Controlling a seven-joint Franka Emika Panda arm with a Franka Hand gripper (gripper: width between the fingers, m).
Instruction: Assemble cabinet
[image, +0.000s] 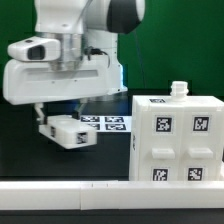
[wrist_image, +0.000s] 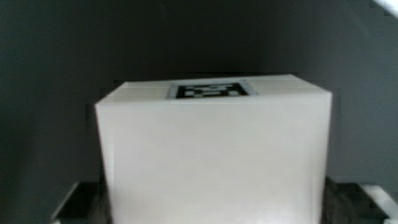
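The cabinet body (image: 175, 140) is a large white box with square tags on its front. It stands at the exterior view's right, with a small white knob (image: 179, 89) on top. My gripper (image: 62, 128) is at the exterior view's left, shut on a small white cabinet block (image: 68, 131) with tags, low over the dark table. In the wrist view the block (wrist_image: 214, 150) fills the middle, with a tag (wrist_image: 210, 90) near its far edge. My gripper (wrist_image: 217, 208) has one dark finger (wrist_image: 75, 202) on each side of it.
The marker board (image: 108, 122) lies flat on the table behind the held block, between the arm and the cabinet body. A white rail (image: 60, 187) runs along the table's front edge. The backdrop is green.
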